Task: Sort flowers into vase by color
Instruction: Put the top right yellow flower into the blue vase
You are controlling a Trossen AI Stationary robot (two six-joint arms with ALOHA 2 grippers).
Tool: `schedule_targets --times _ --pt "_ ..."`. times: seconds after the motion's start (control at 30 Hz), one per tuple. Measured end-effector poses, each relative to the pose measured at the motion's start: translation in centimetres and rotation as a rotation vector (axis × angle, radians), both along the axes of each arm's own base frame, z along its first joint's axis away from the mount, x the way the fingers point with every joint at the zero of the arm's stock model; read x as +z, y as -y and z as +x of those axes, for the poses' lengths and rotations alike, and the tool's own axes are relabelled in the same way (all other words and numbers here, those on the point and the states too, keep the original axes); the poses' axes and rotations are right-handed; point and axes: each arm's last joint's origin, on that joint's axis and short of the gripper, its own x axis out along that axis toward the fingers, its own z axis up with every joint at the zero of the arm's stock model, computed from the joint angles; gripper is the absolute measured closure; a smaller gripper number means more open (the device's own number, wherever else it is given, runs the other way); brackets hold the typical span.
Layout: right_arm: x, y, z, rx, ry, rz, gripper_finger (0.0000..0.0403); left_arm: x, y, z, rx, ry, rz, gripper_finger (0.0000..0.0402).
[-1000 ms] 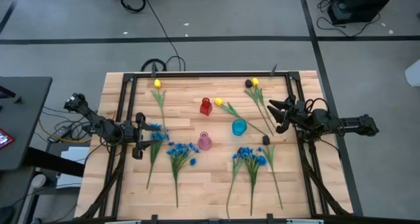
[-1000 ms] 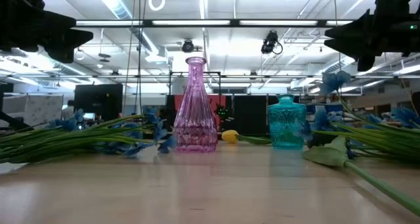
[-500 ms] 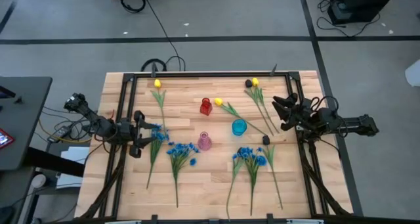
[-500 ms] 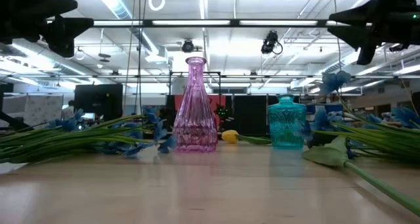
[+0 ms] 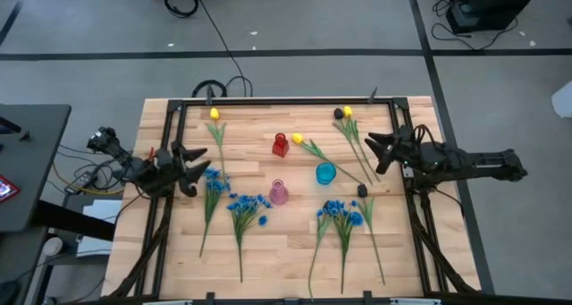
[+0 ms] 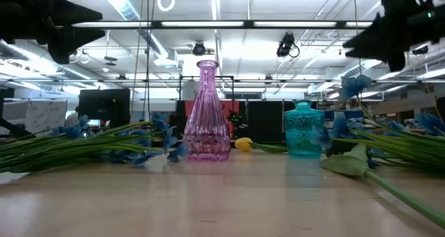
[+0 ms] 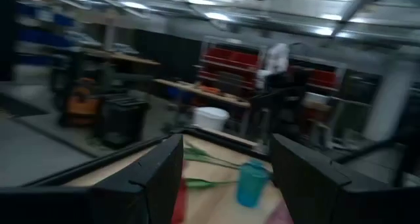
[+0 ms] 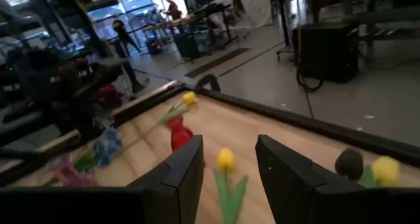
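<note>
High view first: we find no brand, label or readable writing anywhere. The surface is a pale wooden plank table (image 5: 295, 260) edged by a black metal frame (image 5: 286, 101), standing on a grey floor with dark cables trailing away. Low view shows a large workshop hall behind, with ceiling strip lights and shelving.

On the table we see a small red glass vase (image 5: 281, 145), a pink ribbed glass vase (image 5: 279, 193) and a teal glass vase (image 5: 325, 173). The long green-stemmed artificial flowers all lie flat on the wood, none in a vase: yellow tulip buds (image 5: 214, 114) near the far edge, dark near-black tulip buds (image 5: 362, 190) to the right, bunches of small blue blossoms (image 5: 243, 205) along the front.

The left gripper (image 5: 189, 166) hangs above the left blue bunch, jaws apart and holding nothing. The right gripper (image 5: 379, 149) hangs over the right-hand stems, jaws likewise apart and empty.
</note>
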Motion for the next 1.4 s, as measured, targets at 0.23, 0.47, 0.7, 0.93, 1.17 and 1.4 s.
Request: schedule_targets --times 0.23,0.47,0.7,0.93,1.17,1.4 --pt "1.6 0.9 2.1 -0.087 -0.14 0.03 0.025 0.7 -0.7 0.0 0.073 0.021 -0.008 0.017" --pt "2.8 3.4 3.8 -0.185 -0.391 0.158 0.025 2.6 -1.6 -0.3 0.154 0.02 0.047 0.017" --pt "1.2 7.3 6.7 -0.155 -0.607 0.365 0.025 3.2 -2.1 0.0 0.167 0.024 0.104 0.017" --pt "-0.8 10.5 8.6 -0.206 -0.858 0.5 0.025 2.4 -2.0 1.8 0.1 -0.009 0.055 0.017" --pt "-2.8 12.7 9.7 -0.244 -1.038 0.579 0.025 1.3 -2.3 3.8 0.048 -0.058 -0.015 0.017" --pt "-5.5 14.0 10.5 -0.253 -1.135 0.597 0.025 1.3 -2.8 5.2 -0.04 -0.06 -0.037 0.017"
